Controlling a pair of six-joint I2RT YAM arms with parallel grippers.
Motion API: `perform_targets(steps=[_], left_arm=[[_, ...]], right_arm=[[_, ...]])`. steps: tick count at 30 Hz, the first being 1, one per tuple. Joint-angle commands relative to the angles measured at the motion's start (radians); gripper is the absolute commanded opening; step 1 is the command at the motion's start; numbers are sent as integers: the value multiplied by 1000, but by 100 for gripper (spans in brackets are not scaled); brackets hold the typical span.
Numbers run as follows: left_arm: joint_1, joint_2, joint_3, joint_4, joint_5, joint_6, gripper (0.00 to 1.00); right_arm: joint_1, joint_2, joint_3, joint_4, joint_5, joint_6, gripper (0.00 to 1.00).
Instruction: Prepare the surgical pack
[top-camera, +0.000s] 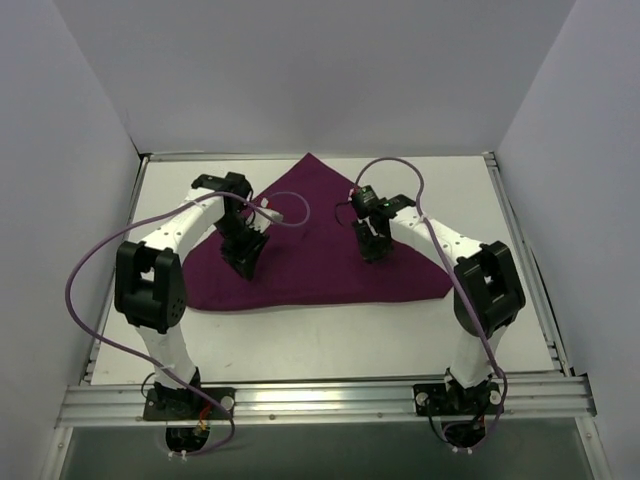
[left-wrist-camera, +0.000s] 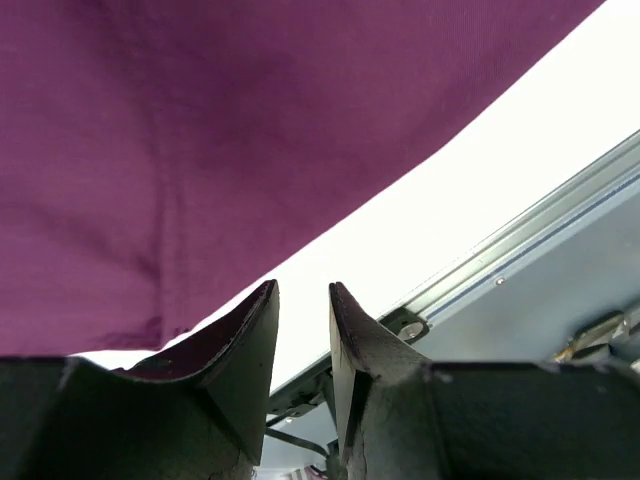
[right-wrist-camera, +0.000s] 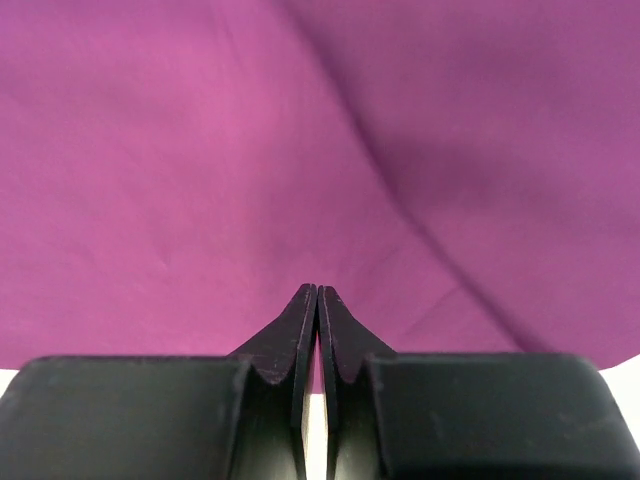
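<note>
Two grippers hang over the purple cloth, which lies folded in a triangle on the table, its point far and its long edge near. The left gripper, over the cloth's left part, shows a narrow gap between its fingers with nothing in it. The right gripper, right of the middle, has its fingers pressed together, apparently on nothing. The cloth looks light, limp and creased, likely to sag and drag, so a pinch at a corner or free edge should serve best.
</note>
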Motion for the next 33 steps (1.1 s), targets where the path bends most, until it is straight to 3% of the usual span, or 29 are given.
perform_targets(steps=[1, 10, 21, 27, 33], left_arm=[[-22, -25, -41, 65, 21, -17, 36], [-33, 105, -147, 312, 40, -182, 35], [-36, 249, -99, 412, 41, -202, 36], [2, 173, -77, 376, 61, -176, 37], [25, -11, -78, 279, 64, -24, 40]], right_arm=[[0, -6, -78, 11, -1, 39, 0], [0, 112, -122, 148, -115, 39, 0], [-32, 187, -146, 200, -186, 11, 0], [-46, 155, -83, 104, -112, -32, 0], [-47, 72, -13, -12, -35, -102, 0]])
